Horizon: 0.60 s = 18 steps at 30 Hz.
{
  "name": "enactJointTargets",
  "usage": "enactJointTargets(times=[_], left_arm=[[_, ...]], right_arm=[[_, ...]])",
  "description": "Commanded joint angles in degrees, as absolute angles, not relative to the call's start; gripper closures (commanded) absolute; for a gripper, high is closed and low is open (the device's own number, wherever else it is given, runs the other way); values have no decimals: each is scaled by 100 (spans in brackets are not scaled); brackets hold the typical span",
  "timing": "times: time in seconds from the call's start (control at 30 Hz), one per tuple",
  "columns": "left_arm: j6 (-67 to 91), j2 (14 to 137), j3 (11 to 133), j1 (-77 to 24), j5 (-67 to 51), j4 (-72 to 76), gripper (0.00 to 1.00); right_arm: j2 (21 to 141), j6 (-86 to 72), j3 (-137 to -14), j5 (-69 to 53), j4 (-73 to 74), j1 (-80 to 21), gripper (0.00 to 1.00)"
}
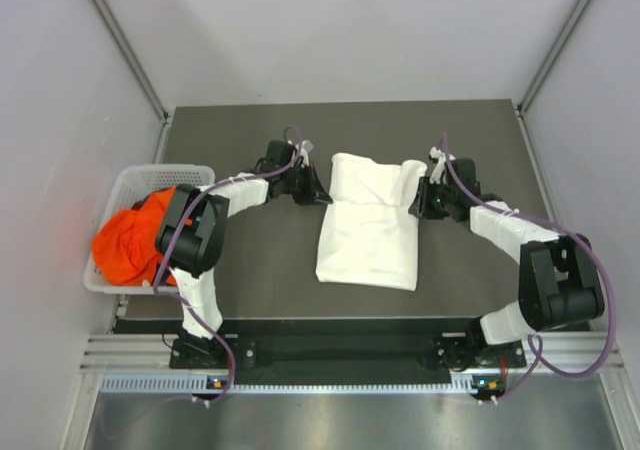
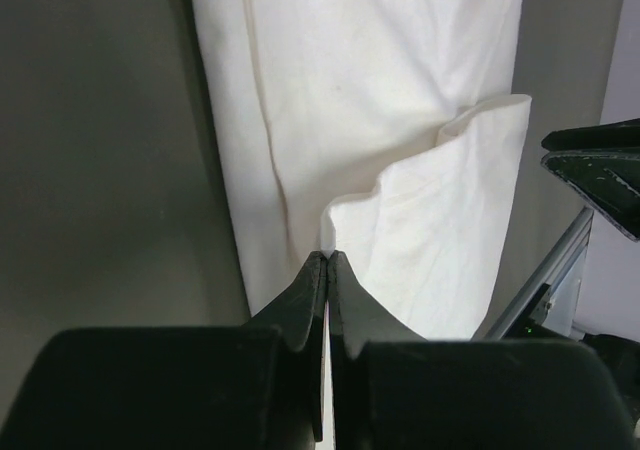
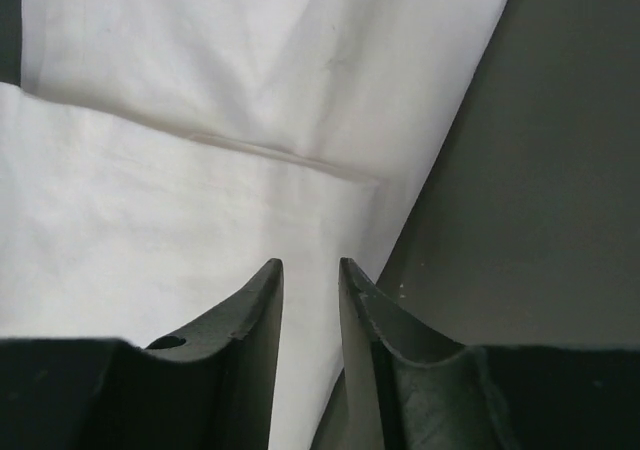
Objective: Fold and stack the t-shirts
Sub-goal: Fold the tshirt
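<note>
White t-shirt [image 1: 367, 232] lengthwise, hem nearest the arm bases, near end folded over. Well left of it, clear of the work: orange t-shirt [image 1: 122, 245] in basket [image 1: 150, 175]. At the middle of its left edge: left gripper [image 2: 328, 262] clenched against the flap tip, pinch unclear. At its right edge: right gripper [image 3: 311, 266] slightly parted, holding nothing.

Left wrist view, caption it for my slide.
Left fingers pinch a raised fold of the white t-shirt over the dark table.
</note>
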State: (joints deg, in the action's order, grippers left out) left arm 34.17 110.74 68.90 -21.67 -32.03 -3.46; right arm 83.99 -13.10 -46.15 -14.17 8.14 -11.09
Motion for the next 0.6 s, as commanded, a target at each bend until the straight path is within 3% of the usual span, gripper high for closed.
enactJointTargets(times=[0.0, 0.1, 0.17, 0.23, 0.27, 0.37, 0.57], left_arm=[[3428, 10766, 7207, -2232, -3322, -123, 100], [3428, 10907, 7260, -2232, -3357, -167, 100], [3437, 10925, 7234, -2241, -3349, -158, 100], [3445, 10942, 7207, -2250, -3340, -149, 100], [3445, 10942, 7190, -2259, -3331, -141, 100], [3445, 10951, 7172, -2259, -3314, -141, 100], [3445, 10977, 7189, -2268, -3313, -149, 100]], right_arm=[[8209, -1354, -4579, -1274, 642, -1116, 71], [8244, -1319, -4544, -1301, 607, -1116, 95], [8227, -1310, -4509, -1318, 571, -1125, 99], [8261, -1248, -4509, -1353, 554, -1125, 92], [8270, -1231, -4535, -1345, 571, -1116, 78], [8455, -1126, -4675, -1257, 676, -1108, 66], [8727, -1020, -4860, -1134, 659, -1116, 61]])
